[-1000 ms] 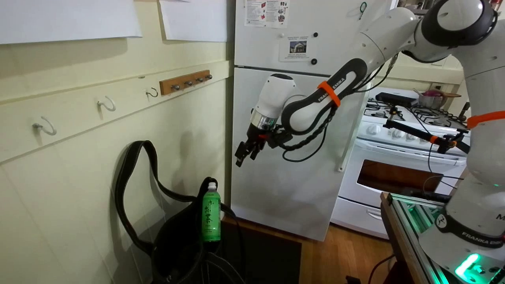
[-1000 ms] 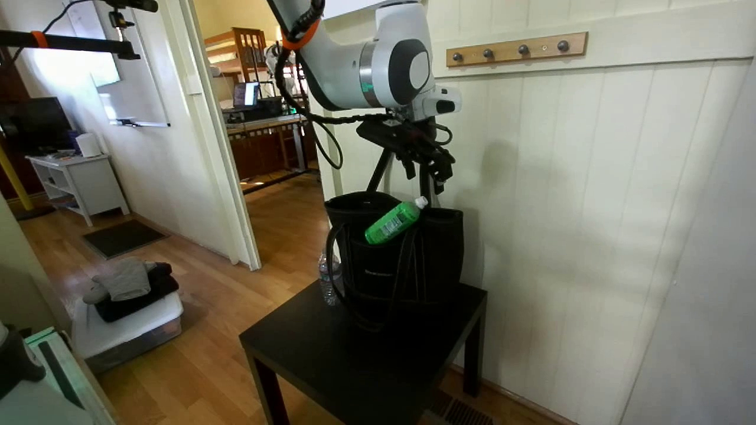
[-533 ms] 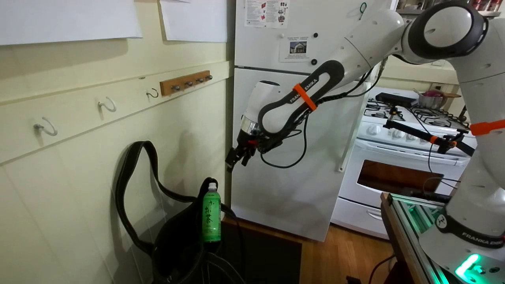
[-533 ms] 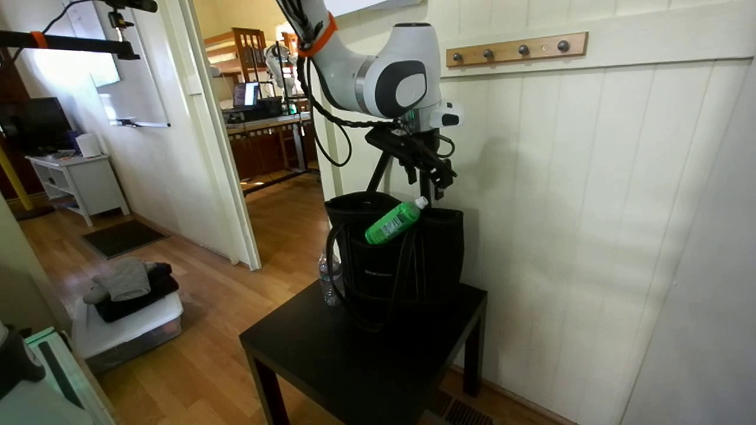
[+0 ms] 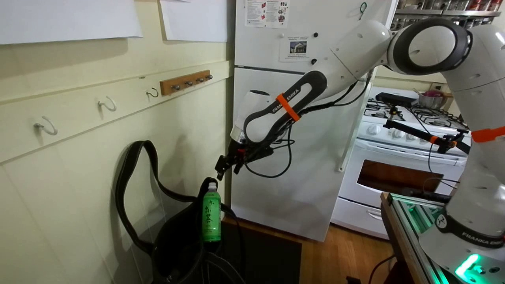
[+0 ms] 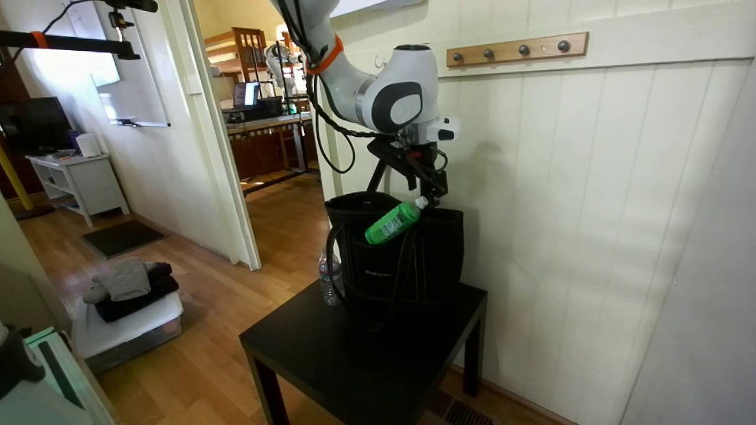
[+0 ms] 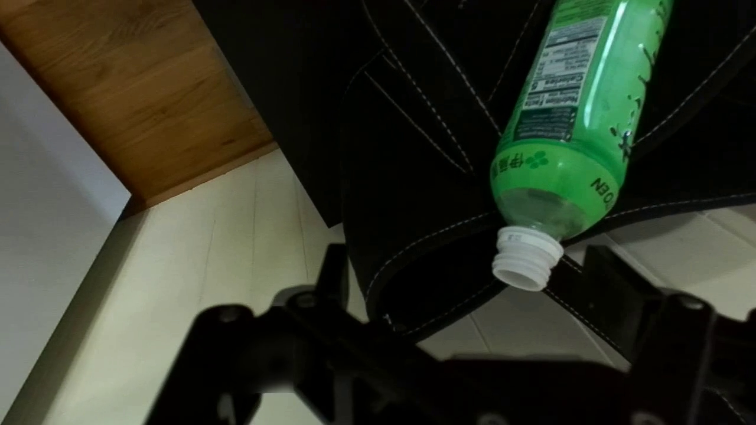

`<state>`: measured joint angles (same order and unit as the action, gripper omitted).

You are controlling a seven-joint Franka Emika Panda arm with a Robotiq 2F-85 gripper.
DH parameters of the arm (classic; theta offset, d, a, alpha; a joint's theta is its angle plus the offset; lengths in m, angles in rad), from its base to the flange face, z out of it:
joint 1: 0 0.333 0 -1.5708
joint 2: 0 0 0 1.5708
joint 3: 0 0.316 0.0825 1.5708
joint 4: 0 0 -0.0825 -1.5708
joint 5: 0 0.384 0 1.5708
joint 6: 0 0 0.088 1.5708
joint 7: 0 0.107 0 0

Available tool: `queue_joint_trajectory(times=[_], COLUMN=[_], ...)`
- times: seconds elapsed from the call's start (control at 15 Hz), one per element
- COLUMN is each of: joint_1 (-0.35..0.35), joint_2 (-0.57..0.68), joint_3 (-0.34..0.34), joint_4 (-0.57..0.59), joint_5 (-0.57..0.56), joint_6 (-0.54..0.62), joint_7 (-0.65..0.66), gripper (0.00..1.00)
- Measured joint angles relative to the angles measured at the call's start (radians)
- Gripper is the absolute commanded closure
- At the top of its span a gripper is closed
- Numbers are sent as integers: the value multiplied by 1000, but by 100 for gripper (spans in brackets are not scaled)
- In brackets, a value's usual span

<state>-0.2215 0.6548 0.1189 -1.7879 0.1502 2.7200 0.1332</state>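
My gripper (image 5: 227, 174) is open and empty, just above the white neck of a green tea bottle (image 5: 211, 217). In an exterior view the gripper (image 6: 424, 193) hangs close over the neck of the bottle (image 6: 391, 223). The bottle lies tilted against the upper side of a black tote bag (image 6: 378, 277) with white stitching. In the wrist view the bottle's open threaded mouth (image 7: 527, 260) points between the spread fingers (image 7: 466, 260), nearer the right finger, apparently without contact. The bag's dark opening (image 5: 177, 240) shows beside the bottle; its inside is too dark to see.
The bag stands on a low black table (image 6: 354, 360) against the cream wall, with a clear plastic bottle (image 6: 326, 277) beside it. A bag strap (image 5: 126, 193) stands up in a loop. A wooden peg rack (image 5: 185, 82) and white hooks (image 5: 106, 104) are above. A white fridge (image 5: 284, 185) stands behind the gripper.
The arm has moved down and, in an exterior view, leftward, bringing the gripper closer to the bottle's neck. The gripper stays open. The bottle and bag have not moved.
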Motion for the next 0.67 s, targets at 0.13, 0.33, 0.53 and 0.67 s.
queue_joint_trajectory(times=[0.13,0.33,0.53,0.67], joint_1=[19,35,54,65], joint_2=[27,64,93,110], joint_3=[-15,-24,-37,-45], joint_4=[30,75,113,135], joint_5=[26,56,66,68], joint_6=[5,6,6,6], joint_7=[4,12,34,49], gripper=[0,11,38,55])
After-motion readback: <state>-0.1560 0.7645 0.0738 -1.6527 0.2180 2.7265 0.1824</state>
